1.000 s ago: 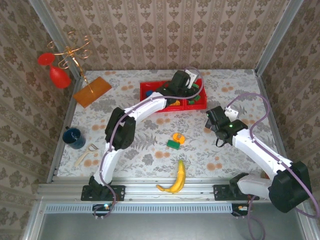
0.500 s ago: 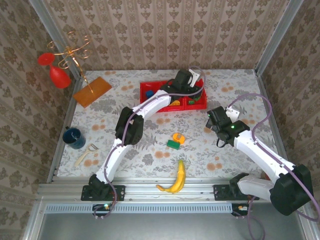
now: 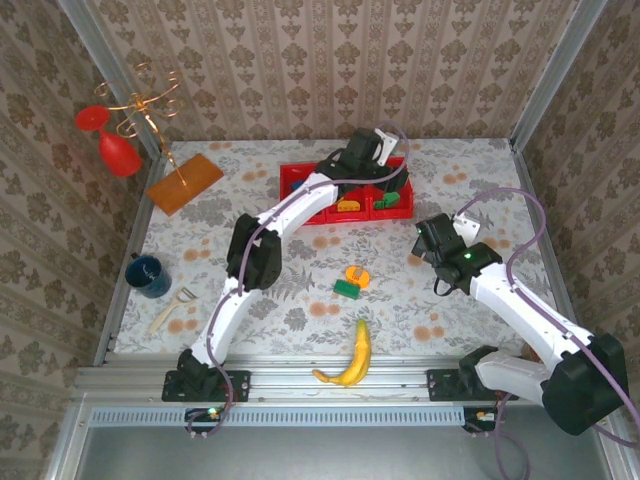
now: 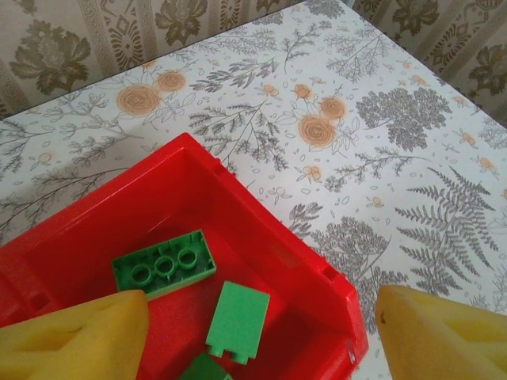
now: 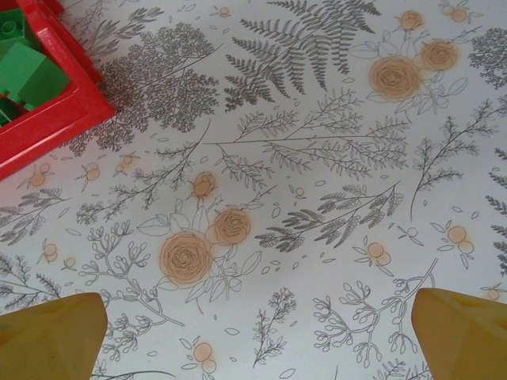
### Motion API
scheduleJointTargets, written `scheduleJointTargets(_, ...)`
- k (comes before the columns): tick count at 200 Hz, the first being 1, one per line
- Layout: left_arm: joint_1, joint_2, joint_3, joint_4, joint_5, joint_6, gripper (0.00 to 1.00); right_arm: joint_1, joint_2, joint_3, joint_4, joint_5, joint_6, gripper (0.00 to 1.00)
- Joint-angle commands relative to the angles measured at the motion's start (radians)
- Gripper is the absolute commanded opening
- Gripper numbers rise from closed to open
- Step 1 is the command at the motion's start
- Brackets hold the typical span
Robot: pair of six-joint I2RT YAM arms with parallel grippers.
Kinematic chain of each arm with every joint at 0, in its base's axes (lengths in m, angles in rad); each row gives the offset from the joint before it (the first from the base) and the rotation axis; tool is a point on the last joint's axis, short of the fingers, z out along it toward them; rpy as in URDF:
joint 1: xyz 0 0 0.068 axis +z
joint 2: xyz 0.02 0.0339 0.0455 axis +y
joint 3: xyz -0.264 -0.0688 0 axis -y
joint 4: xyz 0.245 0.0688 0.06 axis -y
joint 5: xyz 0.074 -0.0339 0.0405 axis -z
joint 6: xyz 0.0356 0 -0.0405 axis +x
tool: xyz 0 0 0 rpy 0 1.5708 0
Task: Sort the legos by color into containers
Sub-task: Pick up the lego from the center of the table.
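The long red tray [image 3: 291, 180] lies at the back of the table. Its right compartment [image 4: 261, 229] holds three green bricks, one of them studs-down [image 4: 164, 264] and one smooth-faced [image 4: 238, 321]. My left gripper [image 4: 261, 324] hangs open and empty above that compartment, and it is over the tray's right end [image 3: 380, 160] in the top view. An orange brick [image 3: 350, 205] lies in the middle compartment. A loose orange brick [image 3: 356, 273] and a green one [image 3: 347, 288] sit mid-table. My right gripper [image 5: 255, 332] is open over bare cloth, right of the tray [image 3: 428, 240].
A yellow banana [image 3: 352, 358] lies near the front edge. A dark blue cup [image 3: 148, 275] and a peeler [image 3: 172, 308] are at the left. A flat orange board [image 3: 185, 183] and a gold stand with one red glass [image 3: 120, 130] are at the back left. The tray's corner [image 5: 47, 119] shows top left in the right wrist view.
My left gripper has shifted slightly toward the back over the tray, uncovering more of its contents. The right arm has barely moved.
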Motion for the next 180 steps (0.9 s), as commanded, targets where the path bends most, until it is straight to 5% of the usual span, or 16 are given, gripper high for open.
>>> scheduleJointTargets(1,0.002,-0.197,-0.098,0.005,-0.044,0.012,0.81,0.003,-0.017,-0.009,0.011,-0.039,-0.027,1.0)
scheduleJointTargets(40,0.015,-0.518,-0.52,0.157,-0.155,-0.024,1.0,0.073,0.0,0.023,-0.024,-0.068,0.009,1.0)
scheduleJointTargets(94,0.07,-0.98,-1.093,0.275,-0.3,-0.083,1.0,0.234,0.059,0.047,-0.053,-0.087,0.135,1.0)
scheduleJointTargets(180,0.173,-1.396,-1.556,0.137,-0.399,-0.227,1.0,0.47,0.262,0.129,-0.039,-0.122,0.293,1.0)
